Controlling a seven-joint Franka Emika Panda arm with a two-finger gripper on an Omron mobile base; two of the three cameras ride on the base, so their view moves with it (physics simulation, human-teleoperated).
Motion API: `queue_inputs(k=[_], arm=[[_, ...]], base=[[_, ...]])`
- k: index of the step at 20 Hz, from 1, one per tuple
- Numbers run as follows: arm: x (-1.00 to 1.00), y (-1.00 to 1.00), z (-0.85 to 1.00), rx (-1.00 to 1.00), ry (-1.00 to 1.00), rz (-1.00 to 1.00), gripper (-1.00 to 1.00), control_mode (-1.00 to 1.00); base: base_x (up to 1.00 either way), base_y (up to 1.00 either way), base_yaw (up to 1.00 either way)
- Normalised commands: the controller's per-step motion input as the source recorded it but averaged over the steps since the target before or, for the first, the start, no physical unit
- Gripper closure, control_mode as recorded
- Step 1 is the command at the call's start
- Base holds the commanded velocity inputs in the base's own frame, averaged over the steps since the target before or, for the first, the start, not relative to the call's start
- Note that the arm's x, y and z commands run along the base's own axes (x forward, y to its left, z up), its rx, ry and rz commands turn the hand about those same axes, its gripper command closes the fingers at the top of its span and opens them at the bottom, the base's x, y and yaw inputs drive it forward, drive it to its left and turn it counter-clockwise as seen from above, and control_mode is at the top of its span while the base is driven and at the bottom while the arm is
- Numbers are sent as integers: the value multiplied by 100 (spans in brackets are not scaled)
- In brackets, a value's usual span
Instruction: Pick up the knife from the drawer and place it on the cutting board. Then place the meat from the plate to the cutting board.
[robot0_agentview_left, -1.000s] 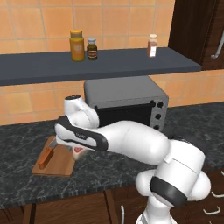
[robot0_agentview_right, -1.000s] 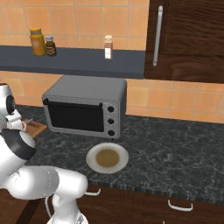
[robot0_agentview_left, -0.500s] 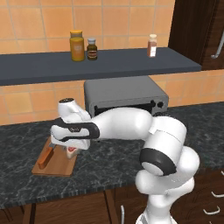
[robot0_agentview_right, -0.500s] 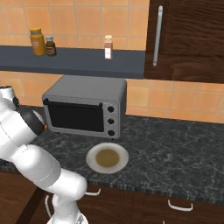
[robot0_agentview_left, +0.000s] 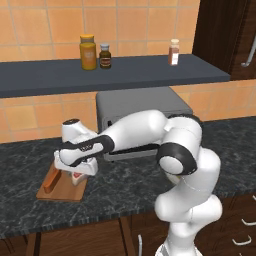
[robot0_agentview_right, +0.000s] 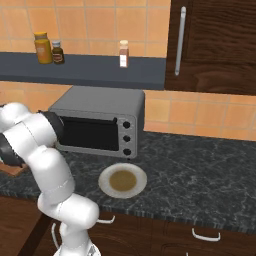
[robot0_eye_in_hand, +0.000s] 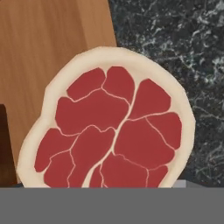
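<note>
On dark counter (robot0_agentview_right: 200, 165), plate (robot0_agentview_right: 123, 181) empty; cutting board (robot0_agentview_left: 62, 187) bears meat (robot0_eye_in_hand: 113, 135).

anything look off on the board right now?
Yes. In the hand view the meat straddles the cutting board's edge: one part lies over the wood, the other over the dark counter. The knife lies along the board; the plate is empty.

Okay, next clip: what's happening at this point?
The white robot arm is reaching left over the light-brown wooden cutting board, gripper low above it. The orange-handled knife lies on the board. In the hand view the red raw steak with a white fat rim sits partly on the board and partly over the dark counter. The round cream plate by the grey toaster oven has no meat on it.
</note>
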Motion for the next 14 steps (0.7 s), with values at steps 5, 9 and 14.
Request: queue_inputs(k=[5, 9, 14], arm=[[16, 11, -29, 0, 0, 0, 100, -100], [16, 14, -26, 0, 0, 0, 100, -100], [11, 5, -10, 0, 0, 0, 100, -100]], base=[[0, 0, 0], [0, 0, 0], [0, 0, 0]])
